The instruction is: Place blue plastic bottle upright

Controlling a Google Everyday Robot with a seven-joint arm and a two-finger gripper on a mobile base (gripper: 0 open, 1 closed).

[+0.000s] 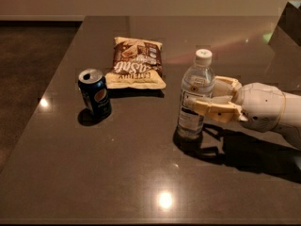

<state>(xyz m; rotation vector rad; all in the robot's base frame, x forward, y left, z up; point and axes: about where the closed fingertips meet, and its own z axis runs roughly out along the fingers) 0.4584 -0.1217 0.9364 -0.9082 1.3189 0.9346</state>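
The blue plastic bottle (194, 86) is clear with a white cap and a pale label. It stands upright on the dark table (117, 173), right of centre, with its base on the surface. My gripper (203, 95) reaches in from the right at label height, with one cream finger (214, 109) across the front of the bottle and the other behind it. The fingers are opening around the bottle's middle.
A dark blue Pepsi can (95, 93) stands upright to the left. A brown and cream chip bag (135, 63) lies flat behind it, towards the far side. My white arm (268, 109) extends off the right edge. The table's left edge drops to the floor.
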